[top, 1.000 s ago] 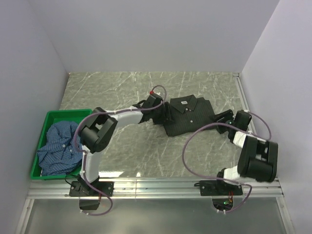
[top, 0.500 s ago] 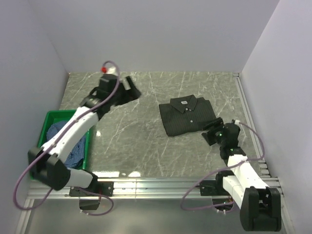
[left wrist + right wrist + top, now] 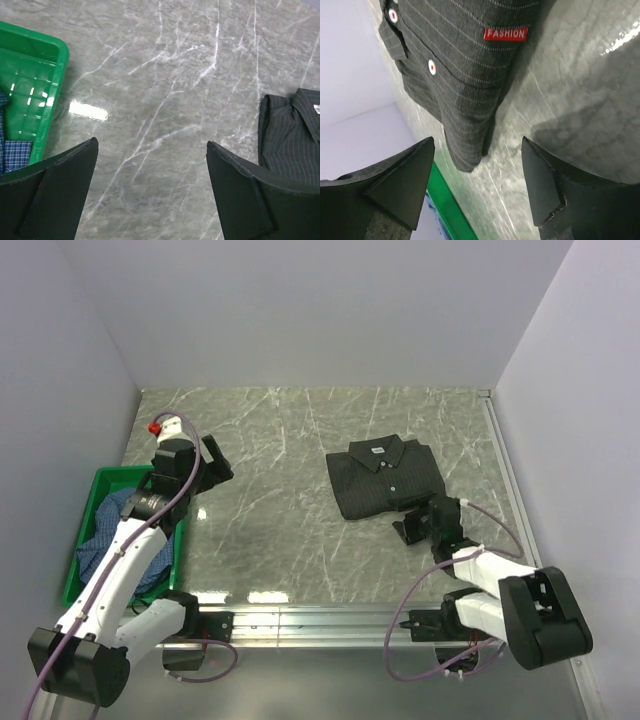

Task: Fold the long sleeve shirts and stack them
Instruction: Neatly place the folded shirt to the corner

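Done so far: we count one of the two long sleeve shirts as finished. The black pinstriped shirt (image 3: 385,477) lies folded into a tidy rectangle on the surface (image 3: 270,440), collar and buttons facing up.
Left to do: the blue checked shirt (image 3: 118,530) sits crumpled in the green crate (image 3: 112,476). We judge it has yet to be lifted out, folded and laid on the black one, so the task is roughly half through.
Left gripper (image 3: 211,466): released, its jaws spread wide above bare surface. We see nothing between them and nothing touching them.
Right gripper (image 3: 408,528): released too, jaws apart, low near the surface. Nothing is grasped, and we see neither finger touching cloth.
Black shirt from the right gripper: just ahead of it. The near folded edge and a red label (image 3: 505,33) show beyond the open fingers, close but apart.
Black shirt from the left gripper: well off to its right, with only the shirt's edge at the border of the wrist view.
Blue shirt from the left gripper: near, below and to its left, inside the crate, whose corner shows beside the left finger in the wrist view.
Blue shirt from the right gripper: across the surface, well apart.
Best placed for the blue shirt: the left gripper, in our judgement.
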Motion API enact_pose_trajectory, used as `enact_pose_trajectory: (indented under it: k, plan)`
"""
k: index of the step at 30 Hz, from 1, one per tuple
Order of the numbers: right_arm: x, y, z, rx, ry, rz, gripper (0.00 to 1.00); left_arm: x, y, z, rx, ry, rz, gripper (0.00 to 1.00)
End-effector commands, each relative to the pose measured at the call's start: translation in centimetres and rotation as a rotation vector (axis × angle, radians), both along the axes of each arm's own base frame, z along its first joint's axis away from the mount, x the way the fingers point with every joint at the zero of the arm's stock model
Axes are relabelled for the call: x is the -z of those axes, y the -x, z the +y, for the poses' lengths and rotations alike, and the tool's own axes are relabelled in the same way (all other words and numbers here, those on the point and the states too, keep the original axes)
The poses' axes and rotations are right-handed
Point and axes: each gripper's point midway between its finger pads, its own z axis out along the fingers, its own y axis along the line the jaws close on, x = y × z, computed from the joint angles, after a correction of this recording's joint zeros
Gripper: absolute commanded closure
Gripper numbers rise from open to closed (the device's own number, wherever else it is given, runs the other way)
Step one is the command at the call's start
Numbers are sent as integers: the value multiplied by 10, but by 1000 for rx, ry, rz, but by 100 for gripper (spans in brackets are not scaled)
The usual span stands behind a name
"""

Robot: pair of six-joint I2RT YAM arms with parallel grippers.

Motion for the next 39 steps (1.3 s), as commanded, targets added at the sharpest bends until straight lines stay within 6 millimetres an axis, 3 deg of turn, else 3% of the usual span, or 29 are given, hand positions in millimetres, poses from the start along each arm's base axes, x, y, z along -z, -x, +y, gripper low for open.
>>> enact_pose_trajectory:
  k: [1, 4, 8, 13, 14, 18, 20, 23, 30, 35, 36, 39]
  plan:
    - [-17, -27, -6, 100, -16, -75, 24, -10, -7, 8, -26, -33, -49, 5]
    - [-12, -33, -9, 146, -42, -69, 30, -11, -7, 9, -29, -29, -54, 5]
    - [0, -40, -15, 206, -43, -43, 46, -11, -7, 12, -39, -35, -58, 5]
    - [9, -58, -12, 235, -78, -32, 56, -10, -6, 15, -49, -37, -57, 5]
    - [10, -60, -13, 245, -84, -34, 67, -11, -6, 15, -51, -37, -60, 5]
    - [5, -78, -17, 295, -104, -73, 93, -9, -6, 17, -59, -42, -56, 5]
    - [1, -88, -20, 319, -98, -87, 100, -10, -6, 17, -60, -43, -57, 5]
    - [-9, -109, -33, 381, -82, -114, 100, -9, -6, 19, -66, -46, -55, 5]
    - [-39, -171, -93, 535, -67, -188, 100, -7, -6, 24, -90, -65, -46, 5]
    - [-33, -215, -133, 544, 1, -165, 100, -4, -7, 25, -93, -69, -35, 5]
    - [-33, -233, -137, 533, 13, -155, 100, -3, -7, 25, -96, -72, -32, 5]
    - [-30, -263, -136, 471, 30, -135, 100, -1, -8, 25, -96, -72, -22, 5]
